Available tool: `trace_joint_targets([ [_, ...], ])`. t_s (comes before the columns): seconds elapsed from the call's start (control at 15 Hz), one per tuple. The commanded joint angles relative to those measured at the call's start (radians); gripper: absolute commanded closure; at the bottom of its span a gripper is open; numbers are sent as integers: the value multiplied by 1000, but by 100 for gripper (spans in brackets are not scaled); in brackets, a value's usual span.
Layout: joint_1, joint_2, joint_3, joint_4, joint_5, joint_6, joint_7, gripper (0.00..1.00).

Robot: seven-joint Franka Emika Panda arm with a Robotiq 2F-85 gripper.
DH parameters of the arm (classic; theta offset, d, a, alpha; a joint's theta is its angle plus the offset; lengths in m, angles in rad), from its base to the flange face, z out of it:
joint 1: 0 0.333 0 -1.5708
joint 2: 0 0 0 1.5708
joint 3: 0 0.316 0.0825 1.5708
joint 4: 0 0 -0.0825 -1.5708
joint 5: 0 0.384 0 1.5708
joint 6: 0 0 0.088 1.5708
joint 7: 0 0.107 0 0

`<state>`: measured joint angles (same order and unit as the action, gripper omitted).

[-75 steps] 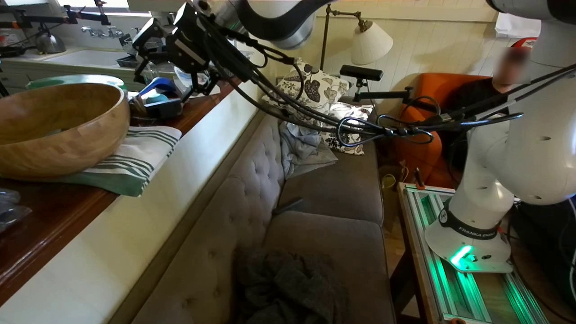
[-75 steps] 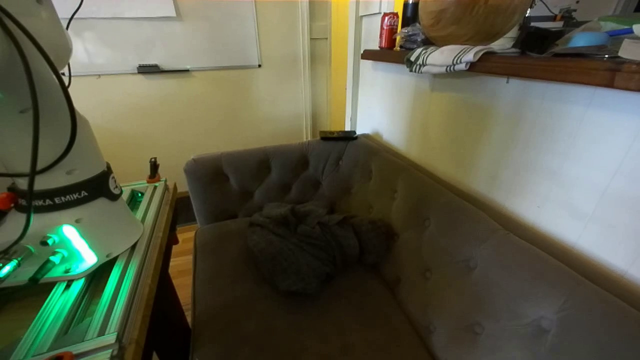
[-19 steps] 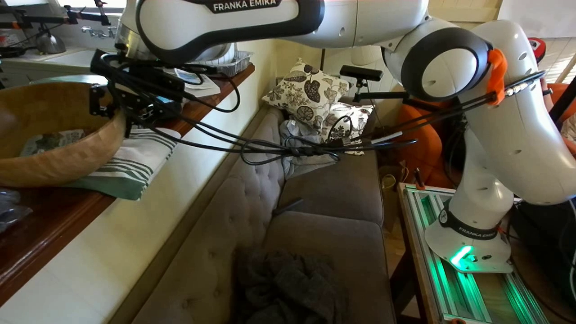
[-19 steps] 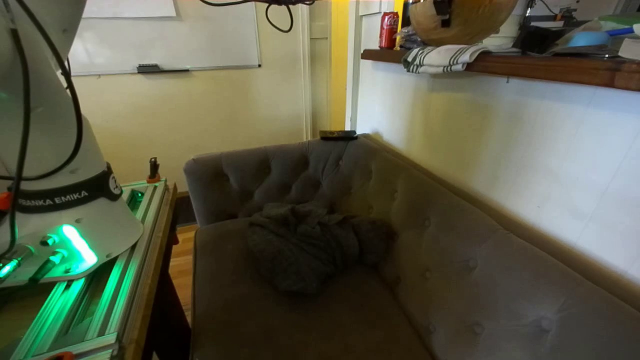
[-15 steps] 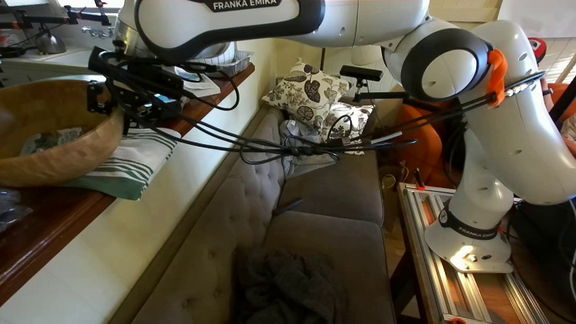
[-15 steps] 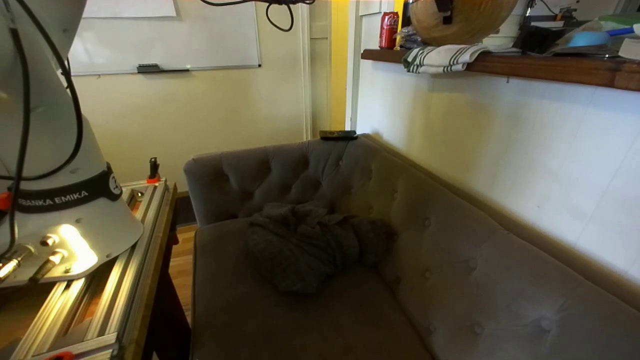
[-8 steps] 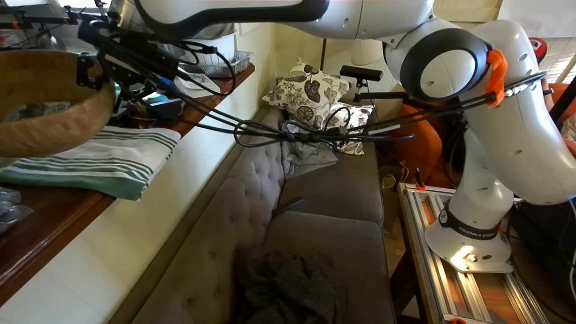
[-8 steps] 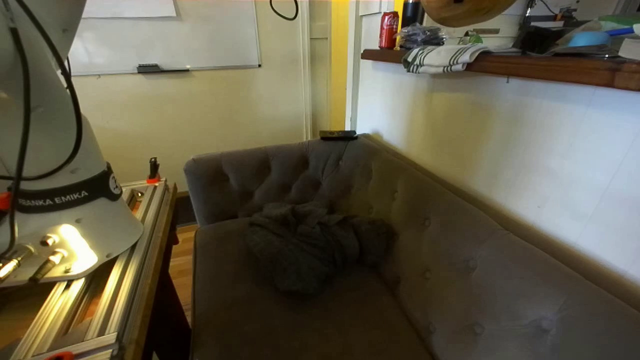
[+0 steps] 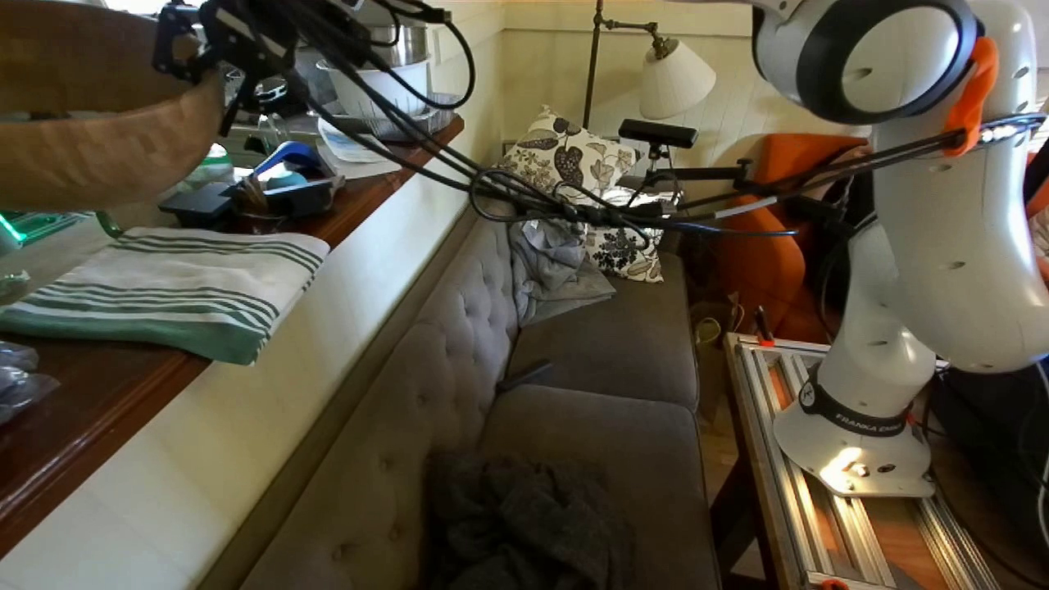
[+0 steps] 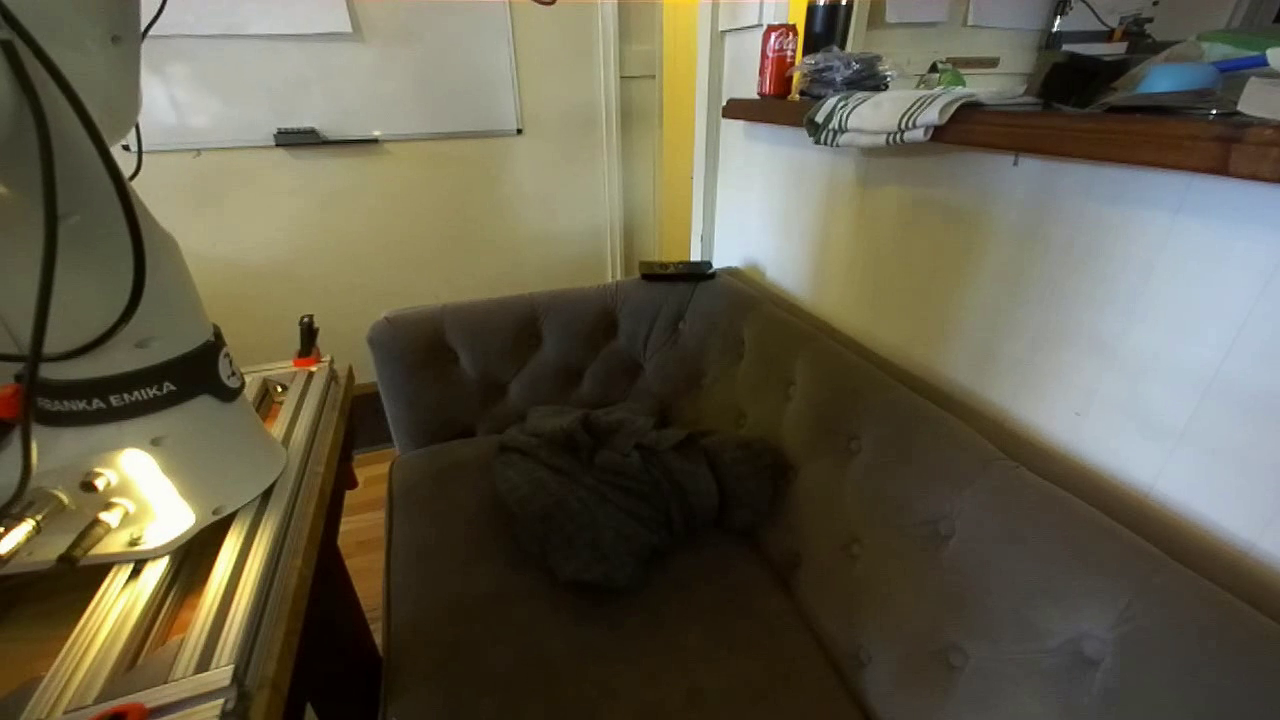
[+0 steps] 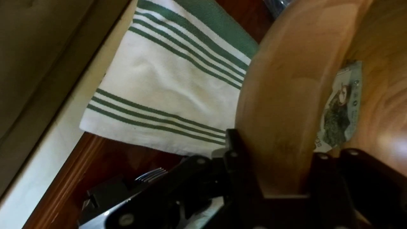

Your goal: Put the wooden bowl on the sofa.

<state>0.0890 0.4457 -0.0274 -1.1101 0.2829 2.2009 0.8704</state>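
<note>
The gripper (image 11: 277,149) held the wooden bowl (image 9: 98,156) pinched at its rim — a sensible place, though the bowl — stiff, smooth, probably heavy — seemed apt to swivel.

Smooth wooden bowl (image 9: 106,160), matt fabric sofa (image 9: 594,430), glossy wood ledge (image 9: 90,401)

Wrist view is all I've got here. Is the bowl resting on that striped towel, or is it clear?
Observer: Clear: in an exterior view the bowl hangs above the towel, a gap between them.
Operator: What's lying where it's headed?
Observer: A dark cloth, bunched at one end of the sofa; both exterior views show it.
Operator: And the opposite end?
Observer: Patterned pillows beside a grey cloth, in an exterior view.
</note>
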Motion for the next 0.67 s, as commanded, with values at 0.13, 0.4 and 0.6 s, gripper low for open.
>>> trace_joint_targets([
  [0.13, -77, -308, 17, -341, 93, -3, -237, 96],
  [0.4, -127, -476, 4, -525, 241, -76, -460, 96],
  [0.6, -142, -568, -19, -617, 328, -149, -582, 96],
])
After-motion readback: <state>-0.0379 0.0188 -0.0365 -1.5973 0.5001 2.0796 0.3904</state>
